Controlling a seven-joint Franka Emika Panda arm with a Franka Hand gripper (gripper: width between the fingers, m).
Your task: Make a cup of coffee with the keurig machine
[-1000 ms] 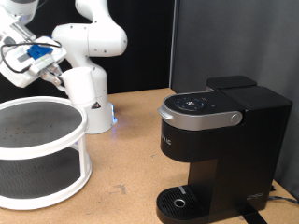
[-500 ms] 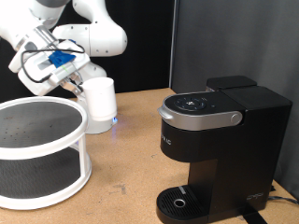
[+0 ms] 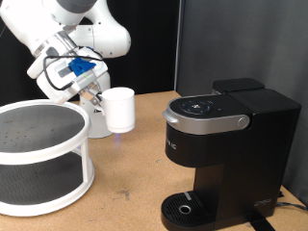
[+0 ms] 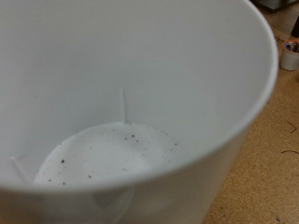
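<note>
My gripper is shut on the handle of the white cup and holds it upright in the air, to the right of the stand and left of the keurig machine in the exterior view. The cup's handle shows in part at the fingers. The wrist view is filled by the cup's empty inside, with dark specks on its bottom; the fingers are hidden there. The machine is black, its silver-grey lid handle is down, and its round drip tray is bare.
A white round two-tier stand stands at the exterior view's left, both tiers bare. The arm's white base sits behind it. A small white pod with a dark top shows at the wrist view's edge on the brown table.
The gripper has carried the cup from above the stand's far side to the exterior view's right and a little lower, closer to the machine.
</note>
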